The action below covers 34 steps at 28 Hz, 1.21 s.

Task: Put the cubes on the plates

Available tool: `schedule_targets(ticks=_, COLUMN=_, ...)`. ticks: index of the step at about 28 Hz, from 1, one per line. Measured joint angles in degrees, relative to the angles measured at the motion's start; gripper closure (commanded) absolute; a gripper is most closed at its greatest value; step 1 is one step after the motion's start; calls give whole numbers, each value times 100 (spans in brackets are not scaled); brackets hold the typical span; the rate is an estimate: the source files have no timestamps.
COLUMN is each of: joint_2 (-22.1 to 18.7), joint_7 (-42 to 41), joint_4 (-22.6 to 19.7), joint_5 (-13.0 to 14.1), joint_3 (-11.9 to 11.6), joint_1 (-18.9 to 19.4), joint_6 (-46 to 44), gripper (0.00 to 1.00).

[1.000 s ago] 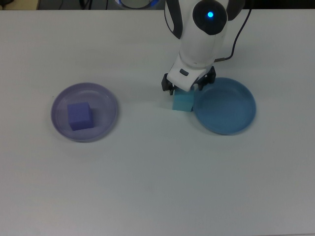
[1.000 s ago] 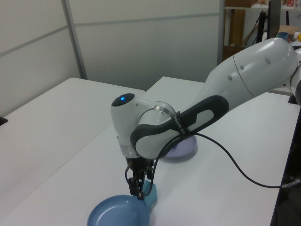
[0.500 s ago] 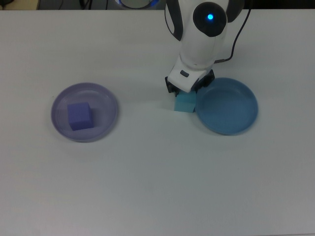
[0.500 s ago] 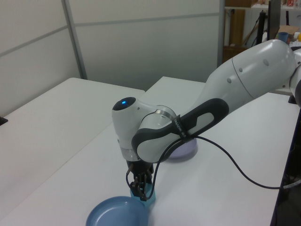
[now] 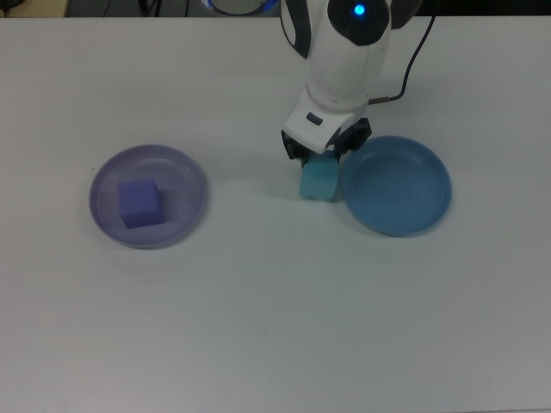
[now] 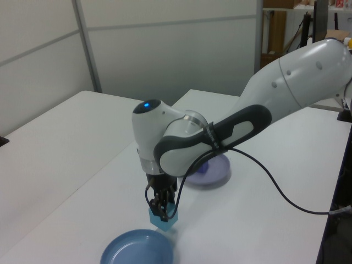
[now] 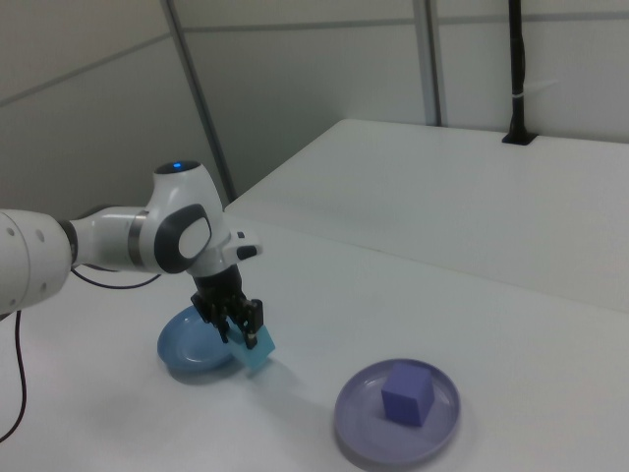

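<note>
The turquoise cube (image 5: 319,180) (image 6: 163,221) (image 7: 257,351) hangs a little above the table, held in my gripper (image 5: 321,158) (image 6: 162,210) (image 7: 238,324), whose fingers are shut on it. It hovers just off the rim of the blue plate (image 5: 397,185) (image 6: 136,252) (image 7: 193,350), on the top view's left of that plate. The purple cube (image 5: 139,203) (image 7: 408,391) rests inside the lavender plate (image 5: 148,165) (image 6: 215,168) (image 7: 395,430) at the top view's left. In the left view that cube is mostly hidden behind my arm.
White table (image 5: 275,327) runs under everything. My arm's black cable (image 6: 280,198) loops over the table in the left view. A wall panel stands behind the table in both side views.
The gripper has risen from the table with the turquoise cube in it; the cube was sitting on the surface before. The plates and the purple cube have not moved.
</note>
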Motion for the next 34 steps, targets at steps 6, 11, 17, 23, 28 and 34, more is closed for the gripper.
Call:
schedule_targets(ticks=6, joint_2=-26, joint_7=40, joint_4=140, joint_5=-1, joint_3=39, joint_1=236, joint_6=-55, gripper=86)
schedule_targets(ticks=11, joint_2=79, joint_7=399, joint_4=256, joint_5=-226, joint_3=52, joint_1=563, joint_6=-54, gripper=82)
schedule_targets(ticks=17, joint_2=204, joint_7=542, joint_4=359, joint_5=-320, joint_3=57, joint_1=834, joint_6=12, gripper=66)
schedule_targets(ticks=23, joint_2=305, joint_7=570, joint_4=364, joint_5=-320, joint_3=58, joint_1=961, joint_6=264, gripper=0)
schedule_targets(ticks=28, joint_2=353, joint_7=582, joint_4=377, joint_5=-320, joint_3=52, joint_1=964, joint_6=283, gripper=0)
schedule_targets(ticks=34, joint_2=239, joint_7=687, joint_4=482, joint_5=-274, joint_3=10, joint_1=948, joint_6=97, gripper=0)
